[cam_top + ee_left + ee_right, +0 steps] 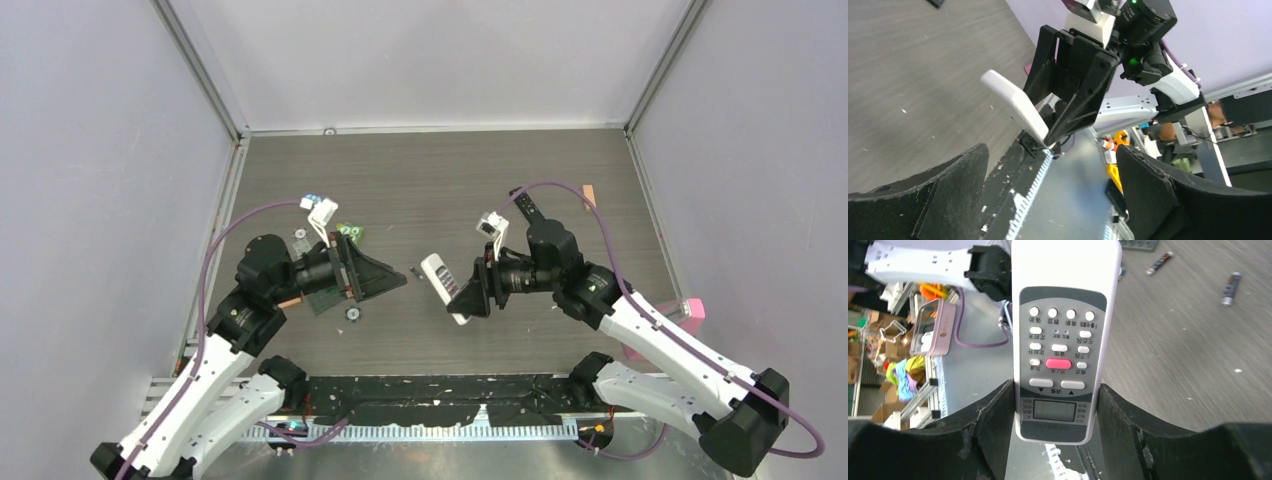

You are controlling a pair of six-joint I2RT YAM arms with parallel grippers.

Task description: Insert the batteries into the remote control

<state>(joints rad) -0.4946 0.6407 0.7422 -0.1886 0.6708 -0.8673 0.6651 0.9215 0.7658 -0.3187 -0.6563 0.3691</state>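
My right gripper (1055, 425) is shut on the lower end of a white remote control (1063, 340), button face towards the camera, and holds it above the table. In the top view the remote (438, 272) sticks out to the left of the right gripper (468, 295). My left gripper (400, 282) is open and empty, pointing at the remote from a short way to its left. In the left wrist view the remote (1013, 105) is ahead of the open left gripper (1053, 200). Two slim dark batteries (1159, 263) (1230, 289) lie on the table beyond the remote.
A green piece (350, 232) and small round discs (352, 314) lie beside the left arm. A pink box (690, 310) sits at the table's right edge. Grey walls enclose the table; black tape (440, 385) runs along its near edge.
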